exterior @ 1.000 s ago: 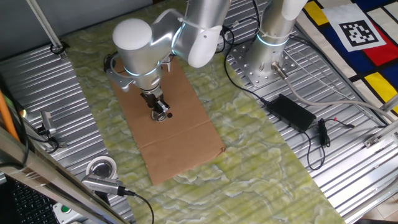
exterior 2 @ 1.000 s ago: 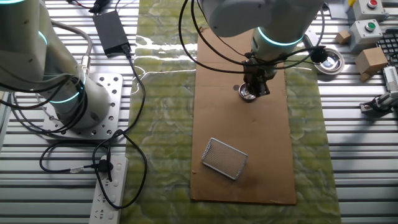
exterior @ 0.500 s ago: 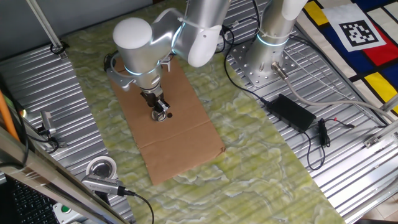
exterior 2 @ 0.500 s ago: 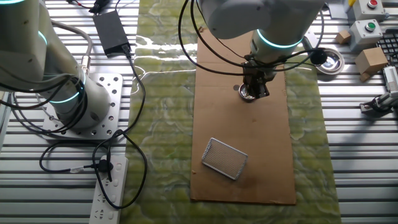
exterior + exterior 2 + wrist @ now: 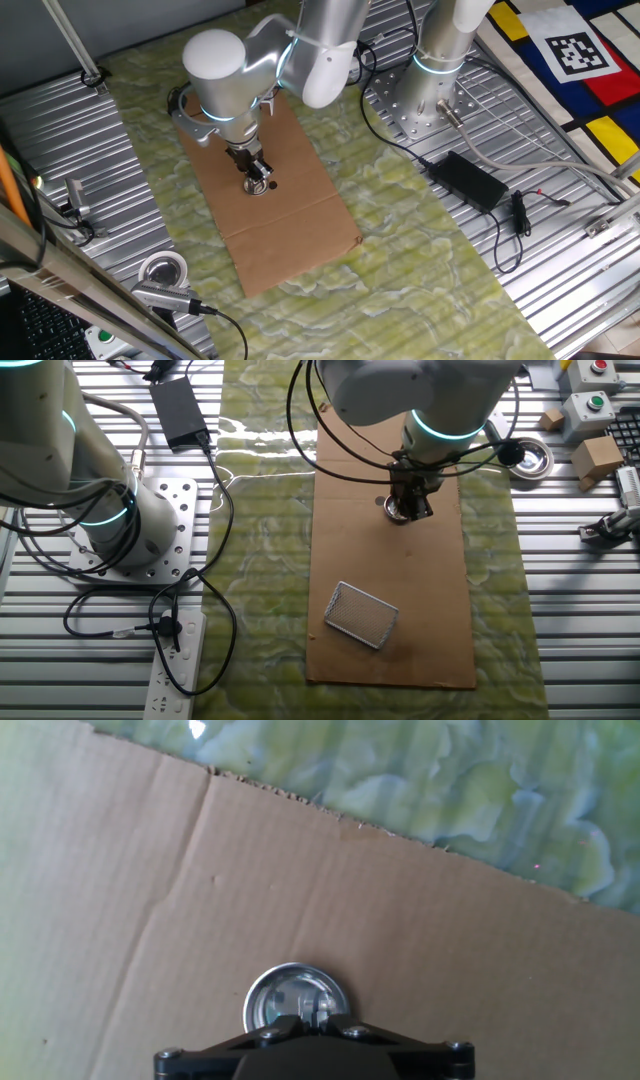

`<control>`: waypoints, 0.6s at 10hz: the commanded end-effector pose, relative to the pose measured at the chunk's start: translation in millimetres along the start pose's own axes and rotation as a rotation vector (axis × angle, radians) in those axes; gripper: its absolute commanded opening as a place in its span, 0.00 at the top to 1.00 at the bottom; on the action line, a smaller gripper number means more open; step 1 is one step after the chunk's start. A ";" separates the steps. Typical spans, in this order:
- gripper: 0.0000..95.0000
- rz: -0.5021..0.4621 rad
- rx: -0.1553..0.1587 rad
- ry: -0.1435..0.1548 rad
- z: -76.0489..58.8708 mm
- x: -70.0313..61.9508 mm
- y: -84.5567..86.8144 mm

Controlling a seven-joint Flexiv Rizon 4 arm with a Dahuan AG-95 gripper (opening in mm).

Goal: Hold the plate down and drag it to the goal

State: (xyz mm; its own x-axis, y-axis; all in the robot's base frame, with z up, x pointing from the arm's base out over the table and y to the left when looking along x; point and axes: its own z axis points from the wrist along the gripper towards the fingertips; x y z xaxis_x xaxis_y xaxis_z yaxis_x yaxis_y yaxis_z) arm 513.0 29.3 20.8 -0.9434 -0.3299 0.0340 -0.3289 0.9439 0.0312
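The plate (image 5: 272,999) is a small shiny silver disc lying on the brown cardboard sheet (image 5: 450,950). My gripper (image 5: 313,1018) is shut, and its closed fingertips hover above the near part of the plate and hide it. In one fixed view the gripper (image 5: 258,180) stands upright above the plate (image 5: 263,188) near the middle of the cardboard (image 5: 290,225). In the other fixed view the gripper (image 5: 410,510) covers most of the plate (image 5: 393,511), and only its left rim shows.
A wire mesh tray (image 5: 361,614) lies on the cardboard (image 5: 420,600) nearer the front. A metal bowl (image 5: 530,458), boxes and a power adapter (image 5: 470,178) lie on the ribbed table around the green mat.
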 end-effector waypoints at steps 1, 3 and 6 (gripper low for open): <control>1.00 -0.003 0.002 -0.001 0.9 0.6 -1.7; 1.00 -0.005 0.003 0.000 1.0 1.3 -2.4; 1.00 -0.010 0.006 0.000 1.8 4.5 -3.3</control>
State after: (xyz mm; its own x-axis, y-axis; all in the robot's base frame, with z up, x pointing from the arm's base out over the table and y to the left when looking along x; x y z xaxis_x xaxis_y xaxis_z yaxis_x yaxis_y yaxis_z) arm 508.9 23.7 18.4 -0.9397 -0.3402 0.0341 -0.3394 0.9402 0.0269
